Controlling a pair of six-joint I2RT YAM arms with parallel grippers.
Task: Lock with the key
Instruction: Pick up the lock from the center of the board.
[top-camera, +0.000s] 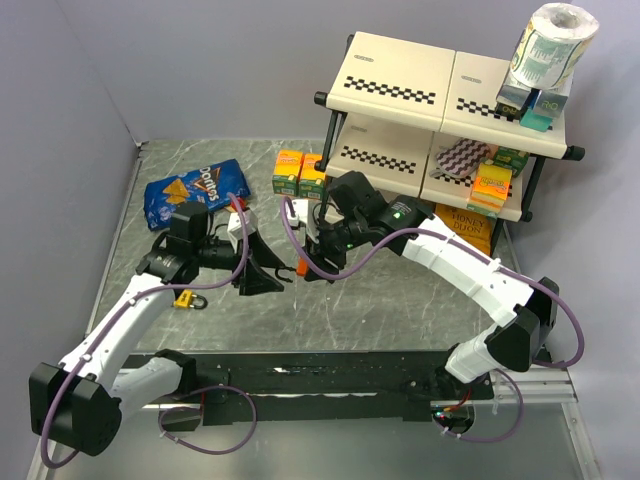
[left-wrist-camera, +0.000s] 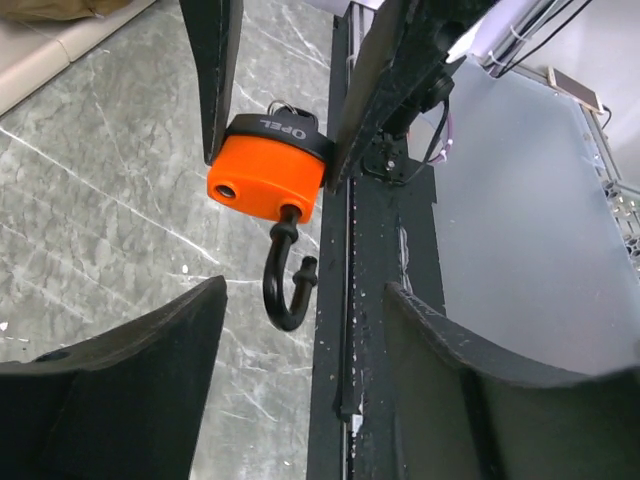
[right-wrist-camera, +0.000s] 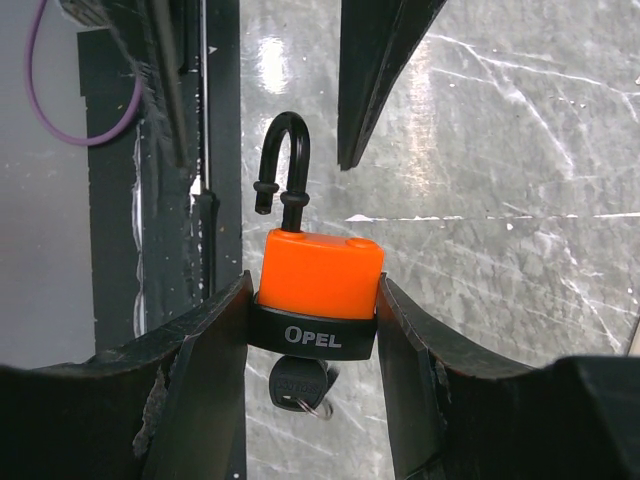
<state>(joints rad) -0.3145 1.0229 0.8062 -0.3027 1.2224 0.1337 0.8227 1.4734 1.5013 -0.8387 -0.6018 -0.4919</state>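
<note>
Now | right jaws pinching padlock | shackle open, key inserted | left jaws spread near shackle

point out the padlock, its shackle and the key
orange plastic padlock (right-wrist-camera: 320, 272): right wrist view, body centre
black metal shackle (right-wrist-camera: 286, 120): right wrist view, top bend
dark key with ring (right-wrist-camera: 297, 383): right wrist view, key head

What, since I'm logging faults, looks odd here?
The padlock in the right hand has its shackle sprung open and swung aside, key in its base. On the shelf, a paper roll perches tilted on boxes.
</note>
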